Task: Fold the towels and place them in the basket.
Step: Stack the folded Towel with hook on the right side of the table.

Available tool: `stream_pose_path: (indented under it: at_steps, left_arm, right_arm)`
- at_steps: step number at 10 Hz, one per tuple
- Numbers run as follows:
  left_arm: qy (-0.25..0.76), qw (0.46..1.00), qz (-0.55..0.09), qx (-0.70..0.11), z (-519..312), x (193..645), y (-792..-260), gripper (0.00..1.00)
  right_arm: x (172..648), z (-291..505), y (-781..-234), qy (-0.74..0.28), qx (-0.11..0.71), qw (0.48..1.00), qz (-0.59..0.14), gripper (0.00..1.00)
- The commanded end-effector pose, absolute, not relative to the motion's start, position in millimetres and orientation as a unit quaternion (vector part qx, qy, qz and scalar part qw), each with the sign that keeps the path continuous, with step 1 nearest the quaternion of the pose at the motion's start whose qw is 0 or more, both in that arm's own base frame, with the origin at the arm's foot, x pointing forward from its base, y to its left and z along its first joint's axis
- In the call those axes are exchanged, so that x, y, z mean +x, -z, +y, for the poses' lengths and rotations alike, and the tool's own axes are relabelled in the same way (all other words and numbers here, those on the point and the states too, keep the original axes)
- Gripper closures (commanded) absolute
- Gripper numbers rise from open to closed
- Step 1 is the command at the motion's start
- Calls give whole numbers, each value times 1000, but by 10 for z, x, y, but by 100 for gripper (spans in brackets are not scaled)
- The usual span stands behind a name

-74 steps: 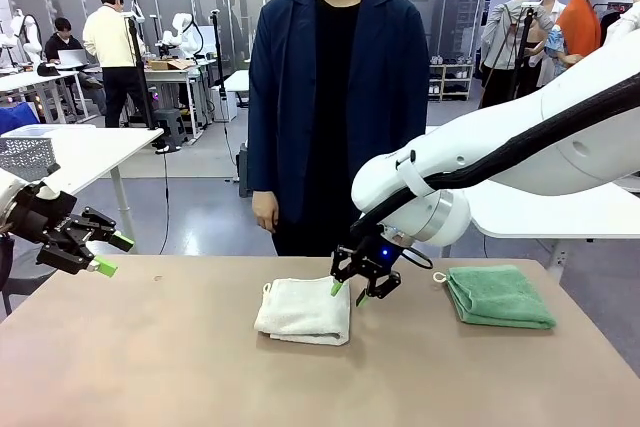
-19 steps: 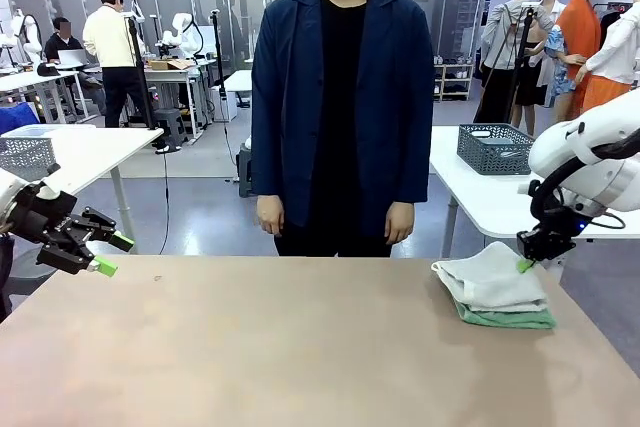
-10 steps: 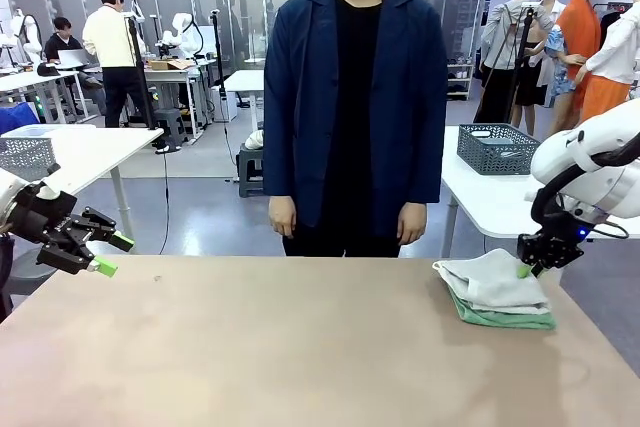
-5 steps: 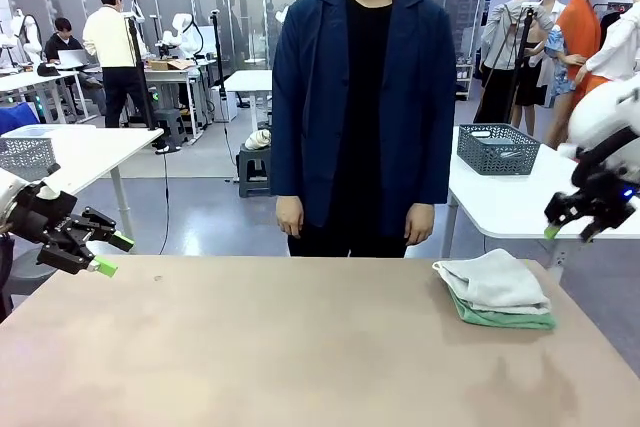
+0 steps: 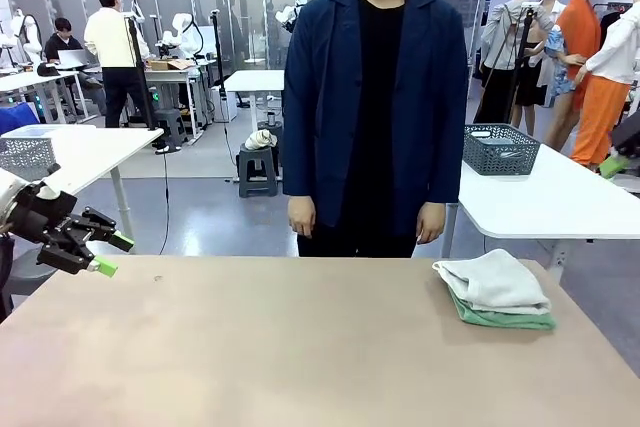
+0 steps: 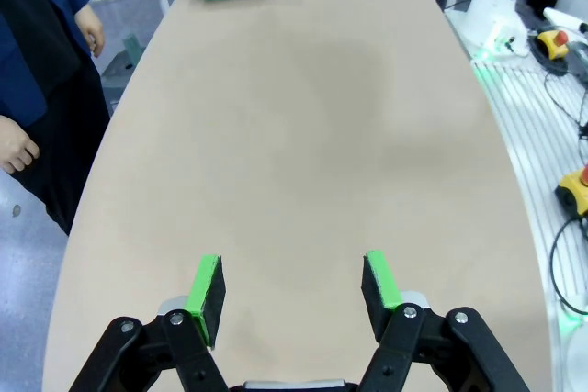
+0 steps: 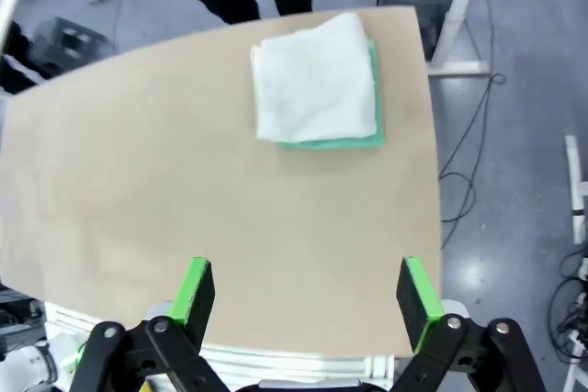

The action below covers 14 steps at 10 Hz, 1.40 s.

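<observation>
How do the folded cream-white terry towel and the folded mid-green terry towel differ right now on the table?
The cream-white terry towel lies on top; the mid-green terry towel is underneath, touching the brown table. The cream-white towel shows nearly its whole upper face, while the green one shows only as edges peeking out in the front view and the right wrist view. The cream-white towel looks rumpled and mounded; the green one lies flat. Both are folded and stacked near the table's right end.

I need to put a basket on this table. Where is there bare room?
Bare tabletop runs from the left gripper to the stacked towels. The only occupied patch is the far right corner, under the towels.
</observation>
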State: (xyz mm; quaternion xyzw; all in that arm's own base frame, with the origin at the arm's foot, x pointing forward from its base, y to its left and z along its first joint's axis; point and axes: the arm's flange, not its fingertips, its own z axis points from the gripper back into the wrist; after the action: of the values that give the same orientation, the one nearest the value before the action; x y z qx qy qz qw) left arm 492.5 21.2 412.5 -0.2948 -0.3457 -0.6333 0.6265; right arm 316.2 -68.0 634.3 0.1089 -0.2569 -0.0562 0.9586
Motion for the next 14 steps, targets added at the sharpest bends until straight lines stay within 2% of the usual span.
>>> stream_pose_path:
  at_steps: [1,4,5,14]
  left_arm:
    - [633,626,-347,-295,213,4921,-4128,23]
    - [633,626,-347,-295,213,4921,-4128,23]
    - [633,626,-347,-295,213,4921,-4128,23]
    - [633,626,-347,-295,213,4921,-4128,23]
  right_arm:
    - [2920,-417,-6459,56,93,964,-243,0]
    - [2919,-230,-6505,28,67,970,-233,0]
    - [2727,-316,-6552,32,96,964,-245,0]
    - [2727,-316,-6552,32,96,964,-245,0]
